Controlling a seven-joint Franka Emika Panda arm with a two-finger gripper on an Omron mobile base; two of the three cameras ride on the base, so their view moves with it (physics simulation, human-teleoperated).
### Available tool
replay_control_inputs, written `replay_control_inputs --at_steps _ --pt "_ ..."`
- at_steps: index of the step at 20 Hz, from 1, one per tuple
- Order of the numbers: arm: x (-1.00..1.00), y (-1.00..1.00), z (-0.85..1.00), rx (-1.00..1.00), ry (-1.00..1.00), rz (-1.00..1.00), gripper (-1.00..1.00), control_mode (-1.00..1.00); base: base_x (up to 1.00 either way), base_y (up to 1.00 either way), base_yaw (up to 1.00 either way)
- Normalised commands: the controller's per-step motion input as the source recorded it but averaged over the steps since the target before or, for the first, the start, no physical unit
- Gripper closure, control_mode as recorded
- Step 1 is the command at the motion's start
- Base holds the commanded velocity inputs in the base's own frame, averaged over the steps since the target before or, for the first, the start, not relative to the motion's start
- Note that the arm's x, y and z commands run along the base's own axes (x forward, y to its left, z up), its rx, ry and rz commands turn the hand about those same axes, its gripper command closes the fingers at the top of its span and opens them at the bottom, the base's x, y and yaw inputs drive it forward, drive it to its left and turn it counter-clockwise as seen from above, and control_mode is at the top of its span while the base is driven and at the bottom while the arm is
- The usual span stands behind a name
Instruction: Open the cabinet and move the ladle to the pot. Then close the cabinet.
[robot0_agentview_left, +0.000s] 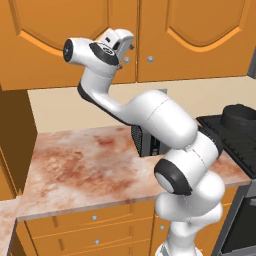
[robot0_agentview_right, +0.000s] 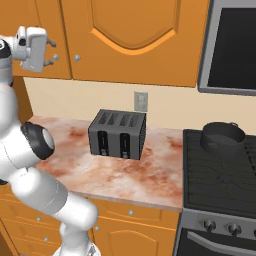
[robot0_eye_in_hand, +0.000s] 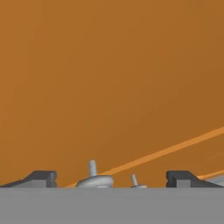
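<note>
High against the wall cabinet (robot0_agentview_left: 125, 35), at the seam where its two arched-panel doors meet, the claw (robot0_agentview_left: 131, 46) is raised on the arm with its fingers spread wide and nothing between them. Both doors are closed. The hand view shows the two dark fingertips (robot0_eye_in_hand: 41, 178) standing well apart before the orange door face, with a small silver knob (robot0_eye_in_hand: 94, 177) low between them and a second knob (robot0_eye_in_hand: 134, 181) just beside it. The left base view places the claw just beside the left door's knob (robot0_agentview_left: 127, 59); contact cannot be confirmed. On the mottled surface (robot0_agentview_right: 150, 175) below stands a black slotted toaster (robot0_agentview_right: 118, 133). The pot (robot0_agentview_right: 222, 138) sits on the dark stovetop (robot0_agentview_right: 215, 180), well apart from the claw.
</note>
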Motion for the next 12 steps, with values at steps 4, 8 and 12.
replay_control_inputs --at_steps 4,8,12 --pt "0.2 0.0 -0.1 -0.05 0.0 0.0 -1.0 -1.0 0.0 0.0 0.0" --pt "0.19 0.0 -0.13 -0.05 0.0 0.0 -1.0 -1.0 0.0 0.0 0.0" --pt "0.13 0.0 -0.19 -0.06 -0.01 0.0 -1.0 -1.0 0.0 0.0 0.0"
